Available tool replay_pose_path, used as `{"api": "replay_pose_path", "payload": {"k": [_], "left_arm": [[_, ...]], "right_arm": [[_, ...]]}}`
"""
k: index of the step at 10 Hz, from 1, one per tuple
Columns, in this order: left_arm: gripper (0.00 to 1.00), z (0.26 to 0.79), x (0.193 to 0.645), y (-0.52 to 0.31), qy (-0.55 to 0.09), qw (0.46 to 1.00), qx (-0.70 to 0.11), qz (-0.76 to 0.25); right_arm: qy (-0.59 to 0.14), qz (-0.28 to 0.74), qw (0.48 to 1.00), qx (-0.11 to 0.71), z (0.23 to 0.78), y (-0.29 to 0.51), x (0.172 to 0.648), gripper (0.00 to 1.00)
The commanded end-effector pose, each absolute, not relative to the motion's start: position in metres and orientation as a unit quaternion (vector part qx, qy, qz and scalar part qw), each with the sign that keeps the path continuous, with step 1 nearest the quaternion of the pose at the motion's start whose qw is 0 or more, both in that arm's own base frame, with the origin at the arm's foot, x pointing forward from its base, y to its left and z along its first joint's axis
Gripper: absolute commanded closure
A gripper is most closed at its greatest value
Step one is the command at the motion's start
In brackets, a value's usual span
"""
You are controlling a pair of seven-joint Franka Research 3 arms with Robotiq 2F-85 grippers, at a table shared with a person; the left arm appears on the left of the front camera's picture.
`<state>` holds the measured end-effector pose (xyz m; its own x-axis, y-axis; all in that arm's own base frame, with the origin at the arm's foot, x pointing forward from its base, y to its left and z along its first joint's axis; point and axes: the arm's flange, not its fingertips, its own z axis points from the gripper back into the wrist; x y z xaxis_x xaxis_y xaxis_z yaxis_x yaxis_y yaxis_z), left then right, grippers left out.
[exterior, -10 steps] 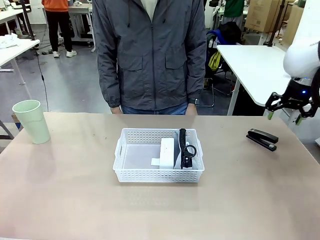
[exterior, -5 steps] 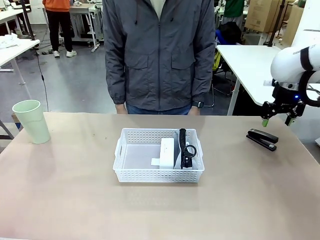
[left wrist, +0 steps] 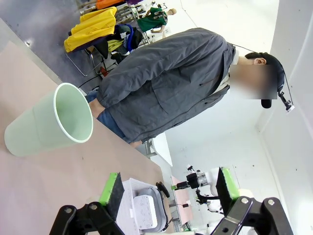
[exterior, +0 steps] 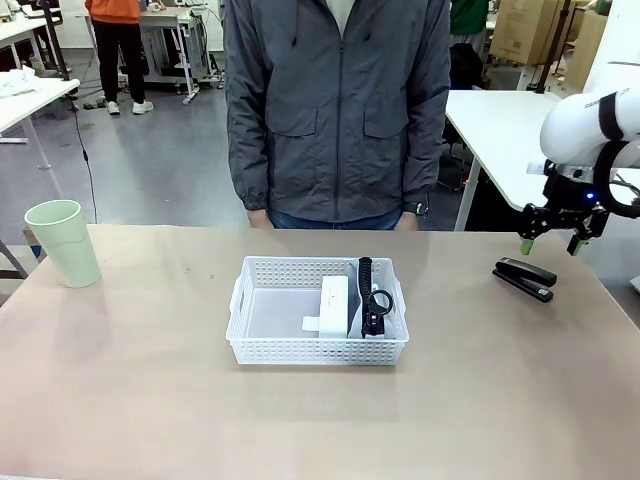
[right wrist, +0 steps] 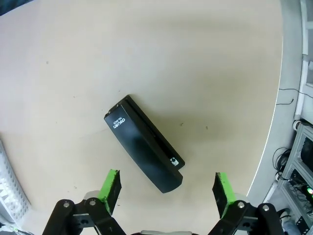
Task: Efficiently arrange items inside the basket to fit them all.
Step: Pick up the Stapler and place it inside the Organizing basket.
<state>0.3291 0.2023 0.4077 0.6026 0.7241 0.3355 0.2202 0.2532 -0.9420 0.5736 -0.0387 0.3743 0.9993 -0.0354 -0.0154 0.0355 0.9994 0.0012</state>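
1. The step in hand looks like the pick-up of the black stapler [exterior: 524, 279]. It lies flat on the tabletop [exterior: 150, 400], well to the right of the basket [exterior: 300, 350].
2. The right hand [exterior: 550, 246] hangs above the stapler without touching it. Its fingers are spread wide and there is nothing between them.
3. In the right wrist view the stapler [right wrist: 144, 144] lies on a diagonal ahead of the green pads [right wrist: 110, 188], so its long side is not square to them.
4. Inside the basket, the white box [exterior: 334, 305] and the pouch [exterior: 366, 290] stand on edge side by side in the right half. The left half is bare.
5. The cup [exterior: 64, 243] stands upright near the far left edge, well apart from the basket. The left hand [left wrist: 169, 188] faces it, released and empty.
6. The next move probably calls for turning the wrist so the pads meet the stapler's long sides. The hand would then lower, close and carry the stapler over.
7. The stapler would best go tight against the box, since the cup likely needs the bare half.
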Motion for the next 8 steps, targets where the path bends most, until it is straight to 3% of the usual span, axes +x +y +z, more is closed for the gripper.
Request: {"api": "replay_pose_path", "payload": {"k": [1, 4, 7, 8], "left_arm": [[0.0, 0.408, 0.328, 0.202, -0.413, 0.674, -0.585, 0.179], [0.0, 0.408, 0.328, 0.202, -0.413, 0.674, -0.585, 0.179], [0.0, 0.408, 0.328, 0.202, -0.413, 0.674, -0.585, 0.179], [0.0, 0.408, 0.328, 0.202, -0.413, 0.674, -0.585, 0.179]], "right_arm": [[0.007, 0.002, 1.0, -0.008, 0.375, -0.038, 0.574, 0.0], [-0.051, 0.013, 0.999, -0.009, 0.378, -0.034, 0.577, 0.0], [-0.074, 0.12, 0.99, -0.01, 0.372, -0.024, 0.583, 0.0], [-0.109, 0.171, 0.978, -0.05, 0.369, -0.017, 0.581, 0.0]]}}
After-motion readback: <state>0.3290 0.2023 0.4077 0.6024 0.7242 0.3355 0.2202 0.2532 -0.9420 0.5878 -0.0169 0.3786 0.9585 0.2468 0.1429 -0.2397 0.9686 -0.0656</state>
